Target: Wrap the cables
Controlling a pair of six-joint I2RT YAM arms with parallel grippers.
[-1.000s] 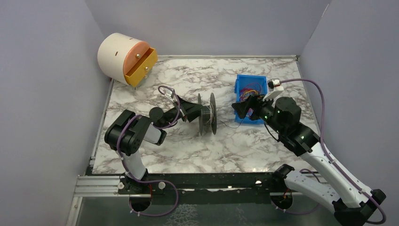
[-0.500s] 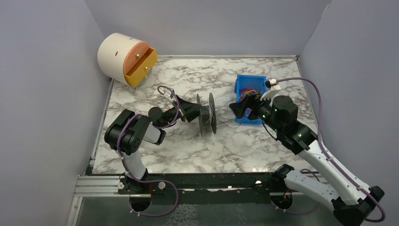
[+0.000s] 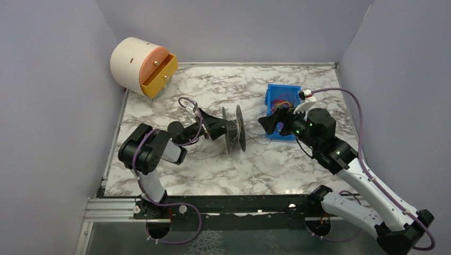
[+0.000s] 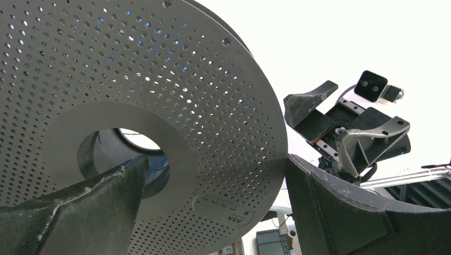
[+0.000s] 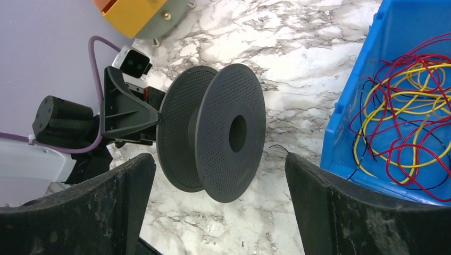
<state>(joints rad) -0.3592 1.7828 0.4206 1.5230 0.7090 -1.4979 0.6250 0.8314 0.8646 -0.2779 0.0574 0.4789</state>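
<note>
While the spool (image 5: 223,133) stands on edge between my two arms, its axis running left to right, the left gripper (image 3: 219,127) has its jaws spread wide at the left flange, clamping nothing I can see. The right gripper (image 3: 267,123) faces the other flange, jaws agape and empty. One black strand end (image 5: 276,147) lies on the table (image 5: 298,53) between the spool and the blue bin (image 5: 345,133). Farther back, the cables (image 5: 404,106) are tangled in that bin, to the right of the right jaws, so I judge the right arm nearer.
</note>
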